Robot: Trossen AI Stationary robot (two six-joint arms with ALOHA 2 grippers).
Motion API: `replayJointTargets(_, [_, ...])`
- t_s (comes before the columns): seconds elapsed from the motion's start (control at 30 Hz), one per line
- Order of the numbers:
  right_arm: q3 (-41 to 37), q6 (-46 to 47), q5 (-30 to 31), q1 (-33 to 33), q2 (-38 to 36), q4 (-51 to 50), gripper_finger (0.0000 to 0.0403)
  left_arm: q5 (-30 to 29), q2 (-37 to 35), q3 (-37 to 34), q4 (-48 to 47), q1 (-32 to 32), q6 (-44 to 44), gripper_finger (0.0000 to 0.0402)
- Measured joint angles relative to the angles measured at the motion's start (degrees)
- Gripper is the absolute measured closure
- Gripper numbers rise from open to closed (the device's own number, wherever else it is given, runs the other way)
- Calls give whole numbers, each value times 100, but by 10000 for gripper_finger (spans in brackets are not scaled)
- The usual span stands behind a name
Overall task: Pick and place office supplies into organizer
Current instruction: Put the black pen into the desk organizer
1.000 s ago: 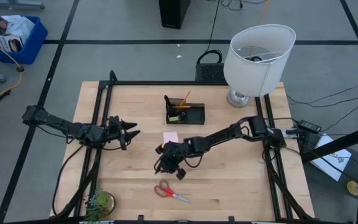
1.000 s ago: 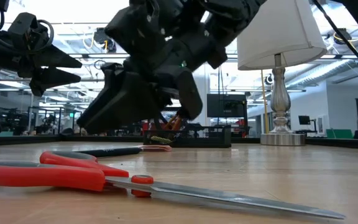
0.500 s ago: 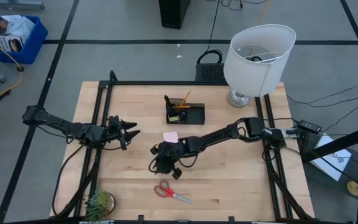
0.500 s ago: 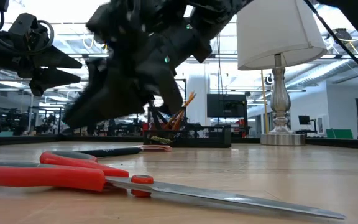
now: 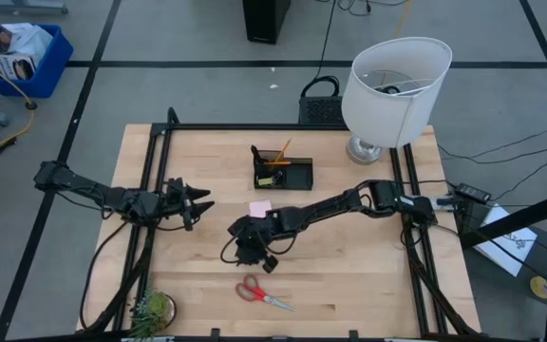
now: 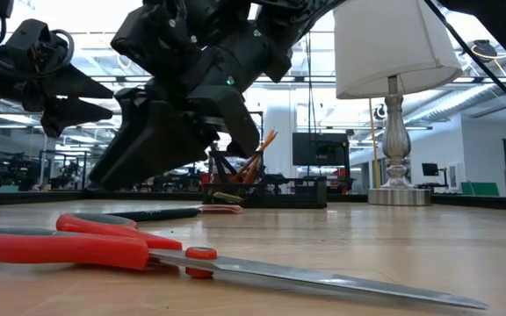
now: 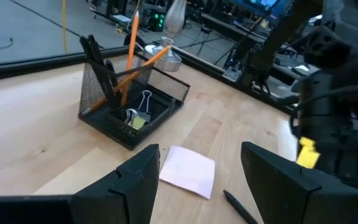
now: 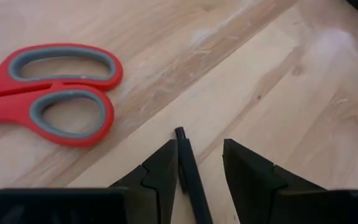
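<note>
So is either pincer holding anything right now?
No. The right pincer is open, straddling a black pen, not yet closed. The left pincer is open, empty.

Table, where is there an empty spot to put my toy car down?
The bare wood on the table between the right arm, the scissors and the right rail is widest. The corner left of the organizer is free too. It is crowded mid-table, where the right gripper hangs over a pen near the sticky pad.

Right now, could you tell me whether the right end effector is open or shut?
Open. In the right wrist view the right end effector has its fingers apart, straddling a black pen lying on the table.
</note>
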Motion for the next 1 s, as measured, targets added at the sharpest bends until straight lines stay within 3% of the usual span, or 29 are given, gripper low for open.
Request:
replayJointTargets(0.7, [-93,36,-586,-160,390,122,287,-44,0,0,-8,0,-99,172])
replayJointTargets(1.0, [-103,203,-639,-233,400,112,377,-46,0,0,-5,0,-111,172])
